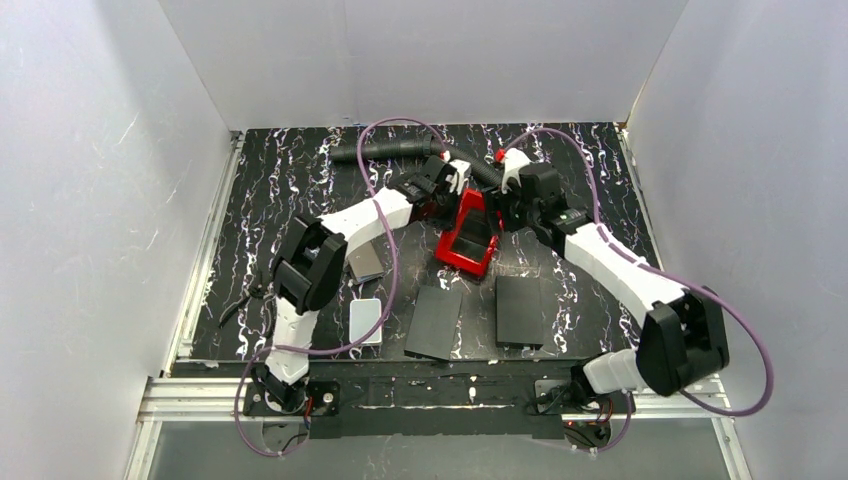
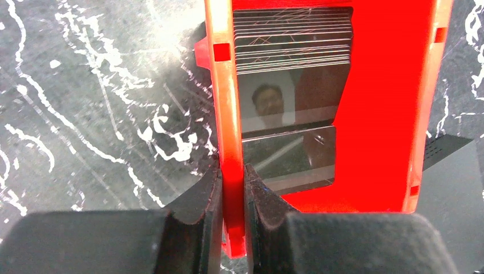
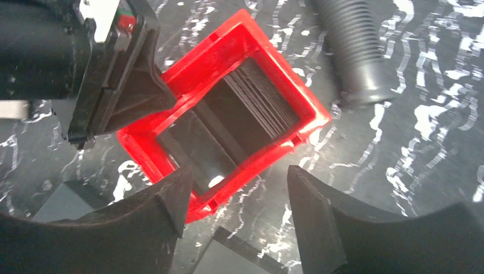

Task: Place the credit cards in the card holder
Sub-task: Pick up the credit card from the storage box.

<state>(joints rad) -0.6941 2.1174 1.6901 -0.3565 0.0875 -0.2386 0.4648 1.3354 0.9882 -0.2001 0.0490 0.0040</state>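
Toward the far middle of the black marbled table point(image 1: 600, 160) sits the red tray point(image 1: 463, 255), and the credit cards point(image 2: 292, 48) lie inside it as a striped, fanned stack of thin pale edges. Each card's long axis runs across the tray's width, parallel to its short walls, and the fan steps along the tray's length. The stack sits at the end farther from the left fingers. From above, the tray's own long axis runs roughly far to near, leaning a little sideways. The left gripper point(image 2: 231, 171) is clamped on one long wall of the tray, one finger inside and one outside. The right gripper point(image 3: 234, 194) hangs just over the tray's opposite corner with its fingers point(image 3: 171, 200) spread apart and touching nothing. The card holder point(image 1: 365, 262) lies flat on the table, well apart from the tray on its left. It is just beyond the white box point(image 1: 366, 320) and partly hidden by the left arm, so I cannot tell which way it points. Two black panels point(image 1: 520, 310) lie side by side near the front edge, and a ribbed black hose point(image 3: 354, 57) lies beyond the tray.
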